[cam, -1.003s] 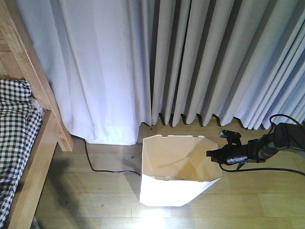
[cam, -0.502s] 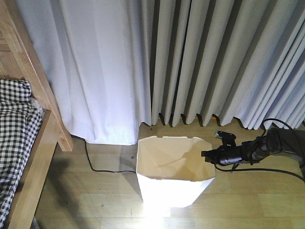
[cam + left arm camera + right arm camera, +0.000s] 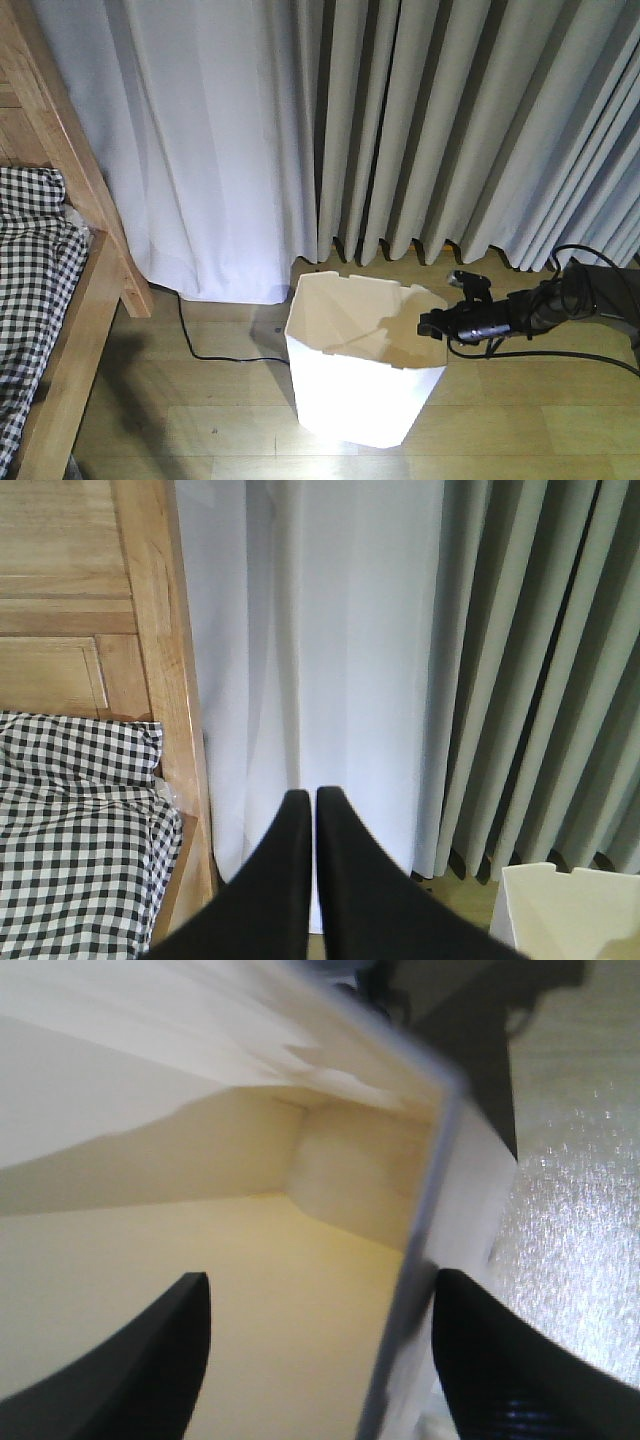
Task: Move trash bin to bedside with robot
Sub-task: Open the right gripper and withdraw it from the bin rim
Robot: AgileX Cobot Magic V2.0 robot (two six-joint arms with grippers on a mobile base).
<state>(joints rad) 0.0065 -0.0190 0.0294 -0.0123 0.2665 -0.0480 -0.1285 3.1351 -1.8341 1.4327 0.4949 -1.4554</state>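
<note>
Thin black robot arm (image 3: 540, 310), small camera box, trailing black cables (image 3: 585, 352)

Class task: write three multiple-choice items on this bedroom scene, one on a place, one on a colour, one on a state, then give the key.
1. Where is the trash bin?
A on the bed
B on the floor before the curtains
C under the bed

2. The bed cover is:
A black-and-white checked
B plain blue
C red striped

3. The left gripper is:
A wide open
B holding a cable
C shut, empty

Key: B, it stands on floorboards by the curtains; A, checks show; C, its fingers meet with nothing between.
</note>
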